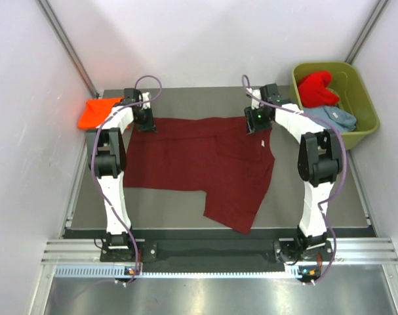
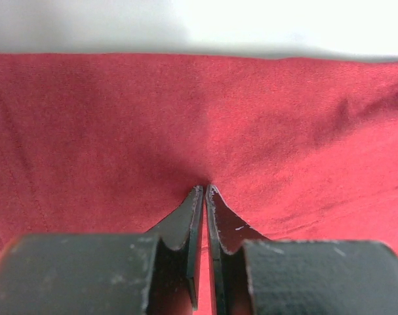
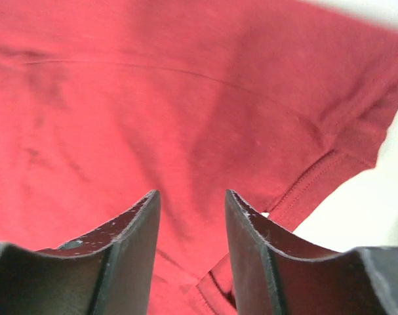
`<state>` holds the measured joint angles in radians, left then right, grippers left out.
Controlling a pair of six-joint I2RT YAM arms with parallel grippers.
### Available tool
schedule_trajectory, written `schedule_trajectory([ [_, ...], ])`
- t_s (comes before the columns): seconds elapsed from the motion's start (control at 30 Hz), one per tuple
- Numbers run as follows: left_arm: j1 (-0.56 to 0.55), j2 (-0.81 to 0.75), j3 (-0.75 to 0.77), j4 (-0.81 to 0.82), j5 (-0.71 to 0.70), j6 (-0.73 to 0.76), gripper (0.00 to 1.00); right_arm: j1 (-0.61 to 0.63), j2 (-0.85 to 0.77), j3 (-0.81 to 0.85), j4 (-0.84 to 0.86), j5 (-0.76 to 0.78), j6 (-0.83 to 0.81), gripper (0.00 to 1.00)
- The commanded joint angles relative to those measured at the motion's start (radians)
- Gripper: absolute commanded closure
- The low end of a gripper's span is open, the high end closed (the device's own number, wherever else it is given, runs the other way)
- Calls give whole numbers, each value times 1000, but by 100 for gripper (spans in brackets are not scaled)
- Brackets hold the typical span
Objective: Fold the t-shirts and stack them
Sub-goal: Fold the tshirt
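Note:
The dark maroon t-shirt [image 1: 199,164] lies spread on the table, with one lower corner hanging towards the front. My left gripper [image 1: 145,121] sits at its far left edge. In the left wrist view the jaws [image 2: 205,189] are pinched together on a pucker of the maroon cloth [image 2: 185,111]. My right gripper [image 1: 254,125] is at the shirt's far right corner. In the right wrist view it [image 3: 191,193] is open over the cloth [image 3: 153,98], next to a hemmed sleeve edge. The orange t-shirt [image 1: 97,111] lies folded at the far left.
An olive-green tub [image 1: 366,105] stands at the far right. It holds the bright red t-shirt [image 1: 315,87] and the pale grey-blue t-shirt [image 1: 336,118]. White walls close in the table on the left, back and right.

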<state>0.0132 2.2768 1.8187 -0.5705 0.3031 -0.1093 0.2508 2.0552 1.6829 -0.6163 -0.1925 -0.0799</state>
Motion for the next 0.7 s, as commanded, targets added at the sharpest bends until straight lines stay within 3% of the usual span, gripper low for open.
schedule_trajectory([
  [0.0, 2, 4, 25, -42, -41, 8, 89, -42, 39, 21, 7, -90, 74, 54],
  [0.13, -1, 9, 22, -42, -87, 8, 88, -85, 62, -17, 4, -124, 135, 45],
  [0.4, -10, 23, 11, -46, -134, 25, 88, -146, 134, 0, 10, -125, 190, 44],
  [0.67, -9, 84, 97, -69, -173, 46, 87, -191, 247, 150, 10, -145, 227, 44],
])
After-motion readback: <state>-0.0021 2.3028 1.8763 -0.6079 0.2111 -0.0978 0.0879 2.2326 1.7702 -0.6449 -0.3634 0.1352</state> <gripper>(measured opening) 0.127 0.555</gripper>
